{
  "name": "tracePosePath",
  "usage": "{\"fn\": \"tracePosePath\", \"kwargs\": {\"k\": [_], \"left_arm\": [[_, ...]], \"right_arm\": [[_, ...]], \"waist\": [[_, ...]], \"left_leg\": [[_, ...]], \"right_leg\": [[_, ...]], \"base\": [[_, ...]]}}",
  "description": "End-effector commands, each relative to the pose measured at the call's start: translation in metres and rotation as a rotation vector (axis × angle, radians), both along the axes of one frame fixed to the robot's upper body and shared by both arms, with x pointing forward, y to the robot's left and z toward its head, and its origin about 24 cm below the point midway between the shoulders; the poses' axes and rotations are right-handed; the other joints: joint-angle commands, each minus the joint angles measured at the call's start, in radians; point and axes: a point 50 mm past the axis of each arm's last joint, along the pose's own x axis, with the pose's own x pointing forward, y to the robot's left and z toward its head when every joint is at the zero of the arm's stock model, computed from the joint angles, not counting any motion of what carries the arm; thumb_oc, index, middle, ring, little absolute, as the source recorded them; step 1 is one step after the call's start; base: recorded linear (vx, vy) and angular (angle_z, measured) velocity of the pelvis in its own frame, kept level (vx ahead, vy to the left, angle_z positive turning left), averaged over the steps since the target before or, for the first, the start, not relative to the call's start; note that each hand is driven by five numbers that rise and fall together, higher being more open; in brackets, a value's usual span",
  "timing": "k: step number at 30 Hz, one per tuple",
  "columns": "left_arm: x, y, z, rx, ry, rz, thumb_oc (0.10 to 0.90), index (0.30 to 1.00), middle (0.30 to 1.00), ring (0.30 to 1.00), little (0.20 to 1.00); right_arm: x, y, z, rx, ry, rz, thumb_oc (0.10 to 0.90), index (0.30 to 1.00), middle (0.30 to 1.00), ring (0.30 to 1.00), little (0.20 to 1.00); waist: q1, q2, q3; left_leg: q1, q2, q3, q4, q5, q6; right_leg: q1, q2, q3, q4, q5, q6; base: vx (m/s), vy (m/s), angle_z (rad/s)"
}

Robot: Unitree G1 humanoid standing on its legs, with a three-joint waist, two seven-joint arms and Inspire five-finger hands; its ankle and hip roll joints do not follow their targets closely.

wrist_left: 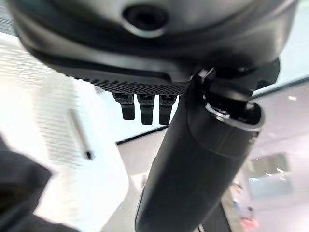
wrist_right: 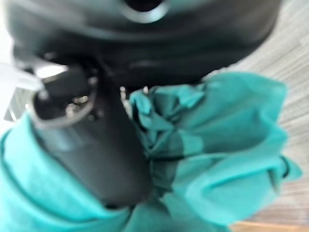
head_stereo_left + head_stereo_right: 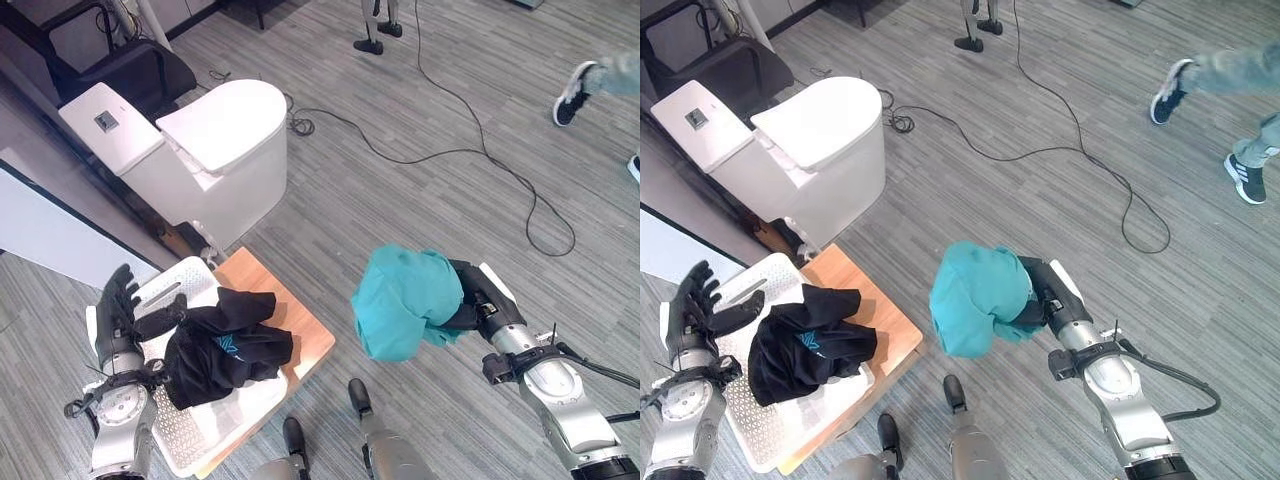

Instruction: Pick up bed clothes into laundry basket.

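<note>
Laundry basket (image 3: 190, 420) on a low wooden table just in front of the toilet (image 3: 215, 150). In the basket, a crumpled garment (image 3: 225, 345). Right of the basket, above the floor, a bunched cloth (image 3: 405, 300).

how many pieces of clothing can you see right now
2. A teal garment bunched in the right robot hand above the floor, and a black garment lying in the white laundry basket. More could be hidden underneath it.
</note>
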Motion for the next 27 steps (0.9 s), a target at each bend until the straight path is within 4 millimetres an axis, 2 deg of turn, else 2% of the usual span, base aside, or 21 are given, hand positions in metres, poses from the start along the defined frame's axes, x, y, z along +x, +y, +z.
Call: {"fn": "tracePosePath", "kwargs": {"k": [1,2,5,10,14,17,18,20,22,23,24,25,26,27], "left_arm": [[0.005,0.026,0.072,0.263,-0.241,0.007,0.800,0.900,0.900,0.900,0.900],[0.005,0.026,0.081,0.258,-0.293,0.008,0.800,0.900,0.900,0.900,0.900],[0.004,0.028,0.092,0.218,-0.378,0.019,0.800,0.900,0.900,0.900,0.900],[0.004,0.022,0.095,0.151,-0.445,-0.007,0.800,0.900,0.900,0.900,0.900],[0.004,0.015,0.097,0.180,-0.435,-0.041,0.800,0.900,0.900,0.900,0.900],[0.014,0.009,0.108,0.200,-0.466,-0.079,0.800,0.900,0.900,0.900,0.900],[0.023,0.003,0.115,0.201,-0.486,-0.121,0.800,0.900,0.900,0.900,0.900],[0.026,-0.001,0.118,0.190,-0.500,-0.145,0.800,0.900,0.900,0.900,0.900],[0.024,-0.002,0.115,0.180,-0.487,-0.165,0.800,0.900,0.900,0.900,0.900],[0.023,-0.002,0.113,0.164,-0.486,-0.165,0.800,0.900,0.900,0.900,0.900],[0.011,-0.004,0.094,0.137,-0.428,-0.176,0.800,0.900,0.900,0.900,0.900],[0.011,-0.005,0.094,0.135,-0.428,-0.176,0.800,0.900,0.900,0.900,0.900],[0.010,-0.008,0.089,0.137,-0.398,-0.199,0.800,0.900,0.900,0.900,0.900],[0.011,-0.018,0.079,0.127,-0.344,-0.266,0.800,0.900,0.900,0.900,0.900]], "right_arm": [[0.007,0.008,0.047,0.042,-0.252,0.047,0.400,0.300,0.300,0.300,0.300],[0.007,0.011,0.049,0.052,-0.262,0.057,0.400,0.300,0.300,0.300,0.300],[0.009,0.018,0.051,0.076,-0.276,0.077,0.400,0.300,0.300,0.300,0.300],[0.009,0.023,0.053,0.095,-0.291,0.095,0.400,0.300,0.300,0.300,0.300],[0.007,0.020,0.058,0.072,-0.322,0.075,0.400,0.300,0.300,0.300,0.300],[0.013,0.021,0.072,0.011,-0.373,0.084,0.400,0.300,0.300,0.300,0.300],[0.019,0.022,0.085,-0.030,-0.420,0.097,0.400,0.300,0.300,0.300,0.300],[0.024,0.023,0.092,-0.036,-0.445,0.100,0.400,0.300,0.300,0.300,0.300],[0.025,0.020,0.100,-0.024,-0.476,0.087,0.400,0.300,0.300,0.300,0.300],[0.027,0.020,0.103,-0.025,-0.484,0.084,0.400,0.300,0.300,0.300,0.300],[0.030,0.012,0.113,-0.047,-0.512,0.058,0.400,0.300,0.300,0.300,0.300],[0.030,0.012,0.113,-0.048,-0.511,0.058,0.400,0.300,0.300,0.300,0.300],[0.029,0.008,0.115,-0.047,-0.515,0.046,0.400,0.300,0.300,0.300,0.300],[0.031,0.010,0.120,-0.038,-0.533,0.050,0.400,0.300,0.300,0.300,0.300]], "waist": [[0.008,-0.060,-0.087],[0.008,-0.064,-0.089],[0.007,-0.071,-0.094],[0.004,-0.077,-0.099],[0.006,-0.079,-0.103],[0.012,-0.065,-0.088],[0.020,-0.051,-0.088],[0.026,-0.049,-0.089],[0.045,-0.056,-0.107],[0.068,-0.061,-0.112],[0.107,-0.077,-0.104],[0.104,-0.075,-0.107],[0.104,-0.082,-0.097],[0.105,-0.113,-0.062]], "left_leg": [[-0.015,0.002,-0.025,0.001,-0.013,-0.040],[-0.016,0.003,-0.023,0.001,-0.013,-0.041],[-0.016,0.004,-0.019,0.001,-0.011,-0.041],[-0.017,0.004,-0.013,0.001,-0.011,-0.041],[-0.019,0.010,-0.013,0.001,-0.007,-0.040],[-0.036,0.027,-0.029,0.001,0.013,-0.047],[-0.062,0.041,-0.071,0.001,0.040,-0.056],[-0.072,0.044,-0.099,0.001,0.053,-0.064],[-0.097,0.035,-0.149,0.001,0.074,-0.069],[-0.113,0.032,-0.184,0.001,0.092,-0.076],[-0.197,0.070,-0.237,0.001,0.194,-0.125],[-0.198,0.070,-0.240,0.001,0.188,-0.126],[-0.224,0.079,-0.256,0.013,0.205,-0.133],[-0.244,0.059,-0.240,0.168,0.141,-0.099]], "right_leg": [[0.135,-0.102,0.054,0.091,-0.287,0.079],[0.132,-0.101,0.058,0.093,-0.286,0.077],[0.131,-0.100,0.066,0.091,-0.284,0.076],[0.132,-0.101,0.070,0.079,-0.276,0.078],[0.120,-0.094,0.065,0.093,-0.267,0.086],[0.080,-0.058,0.071,0.220,-0.291,0.090],[0.081,-0.022,0.101,0.319,-0.350,0.090],[0.088,-0.012,0.107,0.370,-0.378,0.085],[0.127,-0.005,0.139,0.376,-0.402,0.078],[0.150,-0.012,0.139,0.347,-0.423,0.055],[0.204,0.011,0.108,0.238,-0.406,0.011],[0.207,0.011,0.103,0.232,-0.406,0.009],[0.212,0.030,0.088,0.209,-0.392,0.002],[0.198,0.022,0.050,0.189,-0.351,-0.009]], "base": [[0.00,0.000,0.00],[-0.03,-0.021,0.00],[0.00,0.000,0.00],[0.00,0.000,0.00],[-0.03,-0.014,0.00],[-0.17,-0.078,0.03],[-0.20,-0.108,0.11],[-0.19,-0.132,0.45],[-0.22,-0.175,0.91],[-0.53,-0.475,1.28],[-0.43,-0.418,1.15],[-0.47,-0.501,1.30],[-0.44,-0.313,1.20],[-0.48,-0.305,1.60]]}}
